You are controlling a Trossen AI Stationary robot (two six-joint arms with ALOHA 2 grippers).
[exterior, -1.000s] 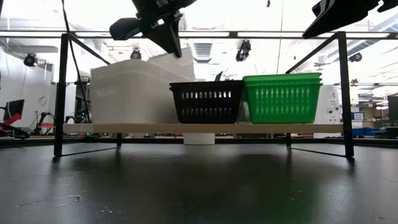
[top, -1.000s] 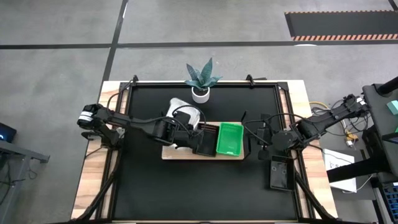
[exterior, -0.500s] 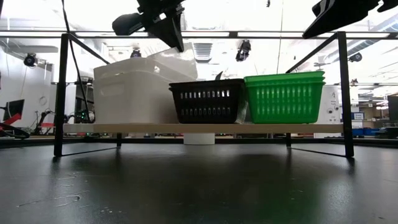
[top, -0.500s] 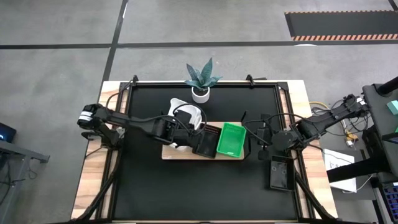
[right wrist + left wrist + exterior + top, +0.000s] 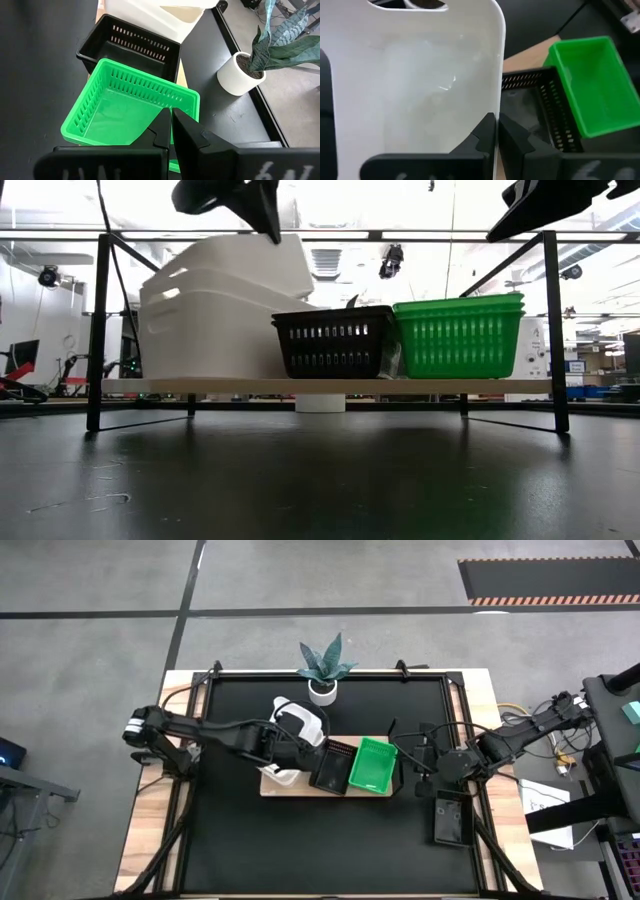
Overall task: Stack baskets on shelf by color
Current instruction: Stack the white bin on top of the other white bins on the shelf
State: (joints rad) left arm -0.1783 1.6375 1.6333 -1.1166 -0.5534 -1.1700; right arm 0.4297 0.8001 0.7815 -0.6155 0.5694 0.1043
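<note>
Shelf [image 5: 330,386]: light wood board, level, raised on a black frame.
White baskets [image 5: 215,330]: stacked at one end; top one [image 5: 235,265] tilted, its rim pinched between the left gripper's [image 5: 496,131] jaws.
Black basket [image 5: 333,341]: slotted, upright, middle.
Green baskets [image 5: 458,335]: nested, upright, beyond the right gripper's [image 5: 171,125] closed jaws.

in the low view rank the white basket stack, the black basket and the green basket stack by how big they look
1. White basket stack, largest.
2. Green basket stack.
3. Black basket, a bit smaller than the green.
All sit on one shelf, so nearness hardly matters.
</note>
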